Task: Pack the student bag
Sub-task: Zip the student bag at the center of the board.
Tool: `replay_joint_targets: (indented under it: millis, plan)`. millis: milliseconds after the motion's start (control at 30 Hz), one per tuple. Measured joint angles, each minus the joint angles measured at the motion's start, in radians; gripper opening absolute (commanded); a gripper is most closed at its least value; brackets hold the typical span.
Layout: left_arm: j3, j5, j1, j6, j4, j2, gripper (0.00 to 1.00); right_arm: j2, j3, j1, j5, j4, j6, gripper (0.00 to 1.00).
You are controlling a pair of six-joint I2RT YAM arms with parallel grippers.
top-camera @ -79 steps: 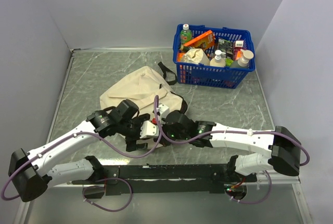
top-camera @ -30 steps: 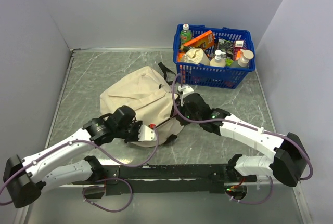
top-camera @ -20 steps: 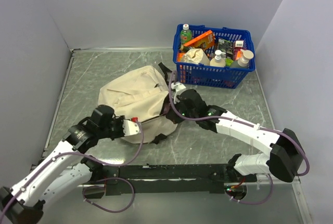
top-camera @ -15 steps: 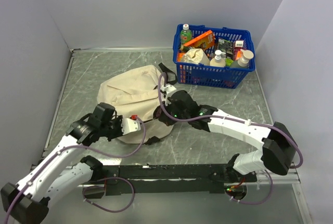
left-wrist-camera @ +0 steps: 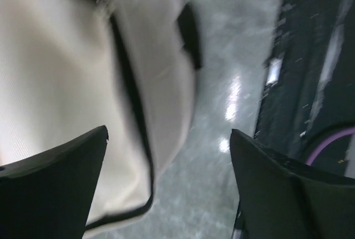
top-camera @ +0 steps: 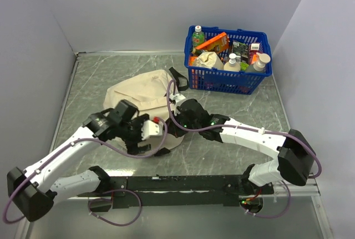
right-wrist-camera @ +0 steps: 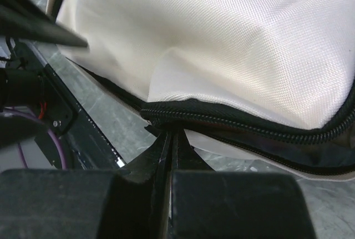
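The student bag (top-camera: 138, 97), cream fabric with black zipper trim, lies slumped on the table left of centre. My right gripper (top-camera: 173, 125) is at its near right edge. In the right wrist view the gripper (right-wrist-camera: 172, 132) is shut, pinching the black zipper trim of the bag (right-wrist-camera: 222, 39). My left gripper (top-camera: 137, 143) hovers at the bag's near edge. The left wrist view shows this gripper (left-wrist-camera: 169, 133) open, with the bag's rounded end (left-wrist-camera: 66, 100) under the left finger and bare table between the fingers; it holds nothing.
A blue plastic basket (top-camera: 222, 82) full of bottles and packets stands at the back right. A black strap (top-camera: 177, 75) trails from the bag toward it. The black mounting rail (top-camera: 177, 183) runs along the near edge and also shows in the left wrist view (left-wrist-camera: 310, 84).
My left gripper has opened and let go, and its arm stayed at the bag's near edge. The right gripper moved back along the bag's edge, staying shut.
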Motion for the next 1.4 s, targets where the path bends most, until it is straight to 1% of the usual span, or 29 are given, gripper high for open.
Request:
replay_joint_targets:
  millis: [100, 133, 233, 267, 333, 400, 433, 467, 500, 533, 600, 633, 733, 900, 1100, 1233, 1400]
  plan:
    - [-0.001, -0.016, -0.121, -0.044, 0.048, 0.03, 0.96, 0.0, -0.006, 0.009, 0.0, 0.004, 0.007, 0.0]
    - [-0.001, -0.024, -0.145, -0.055, 0.069, 0.044, 0.96, 0.0, -0.008, 0.011, 0.001, 0.007, 0.01, 0.0]
    - [-0.008, -0.076, -0.161, -0.084, 0.149, 0.086, 0.99, -0.007, -0.027, 0.014, 0.0, 0.021, 0.022, 0.0]
    - [-0.016, -0.092, -0.161, -0.092, 0.176, 0.09, 0.95, -0.012, -0.035, 0.014, 0.0, 0.026, 0.026, 0.0]
    - [-0.044, -0.135, -0.161, -0.11, 0.237, 0.089, 0.91, -0.023, -0.047, 0.015, -0.002, 0.028, 0.032, 0.0]
    - [-0.074, -0.17, -0.161, -0.125, 0.287, 0.083, 0.79, -0.034, -0.058, 0.017, -0.003, 0.031, 0.037, 0.0]
    - [-0.089, -0.183, -0.16, -0.132, 0.305, 0.08, 0.62, -0.039, -0.061, 0.017, -0.004, 0.033, 0.04, 0.0]
    - [-0.101, -0.194, -0.161, -0.14, 0.321, 0.076, 0.58, -0.044, -0.066, 0.018, -0.005, 0.034, 0.045, 0.0]
    - [-0.108, -0.199, -0.161, -0.153, 0.332, 0.075, 0.55, -0.047, -0.069, 0.018, -0.007, 0.035, 0.048, 0.0]
    - [-0.111, -0.202, -0.161, -0.157, 0.341, 0.074, 0.45, -0.051, -0.073, 0.018, -0.01, 0.038, 0.051, 0.0]
    - [-0.112, -0.205, -0.161, -0.172, 0.363, 0.074, 0.32, -0.058, -0.087, 0.018, -0.016, 0.051, 0.059, 0.0]
    - [-0.112, -0.208, -0.161, -0.177, 0.377, 0.074, 0.18, -0.062, -0.093, 0.018, -0.019, 0.053, 0.063, 0.0]
    - [-0.112, -0.207, -0.161, -0.191, 0.401, 0.075, 0.01, -0.068, -0.111, 0.018, -0.031, 0.058, 0.076, 0.0]
    - [-0.112, -0.191, -0.161, -0.185, 0.394, 0.075, 0.01, -0.092, -0.133, 0.002, -0.03, 0.048, 0.081, 0.0]
    - [-0.114, -0.131, -0.17, -0.127, 0.425, 0.043, 0.01, -0.158, -0.147, -0.109, -0.093, 0.04, 0.084, 0.0]
    - [-0.115, -0.111, -0.17, -0.054, 0.419, 0.031, 0.01, -0.152, -0.14, -0.131, -0.117, 0.023, 0.064, 0.0]
    - [-0.114, -0.113, -0.171, 0.034, 0.375, 0.028, 0.01, -0.098, -0.1, -0.133, -0.123, -0.005, 0.033, 0.0]
